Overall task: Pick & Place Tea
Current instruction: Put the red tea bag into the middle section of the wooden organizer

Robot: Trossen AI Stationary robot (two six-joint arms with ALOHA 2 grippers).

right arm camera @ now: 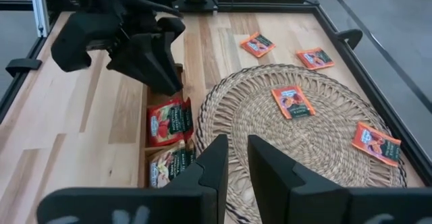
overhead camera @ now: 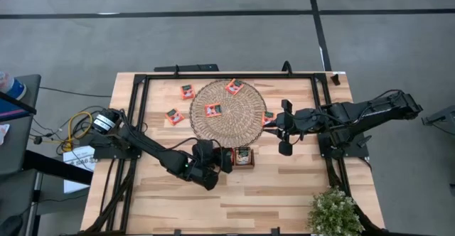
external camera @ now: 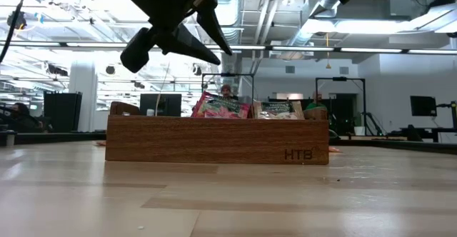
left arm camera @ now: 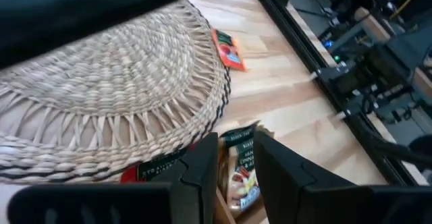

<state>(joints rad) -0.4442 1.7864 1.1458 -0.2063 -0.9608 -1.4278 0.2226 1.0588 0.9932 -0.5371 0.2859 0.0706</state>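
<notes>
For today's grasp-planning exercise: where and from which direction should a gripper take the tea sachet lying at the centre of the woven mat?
The centre sachet lies flat on the woven mat, clear of the others. Probably best to come straight down and pinch across two opposite edges, since no side face is exposed.

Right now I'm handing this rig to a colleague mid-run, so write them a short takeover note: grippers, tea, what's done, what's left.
Left gripper: open, holding nothing, at the wooden tray beside the woven mat's rim.
Right gripper: nearly closed, empty, over the mat's opposite rim.
Done: at least two sachets sit in the tray's compartments.
Left: two sachets on the mat, two on the bare table, and one at the mat's rim under the right gripper. All five are red-orange and lie flat.
Judgement: the right arm is probably best placed for the rim sachet.
</notes>
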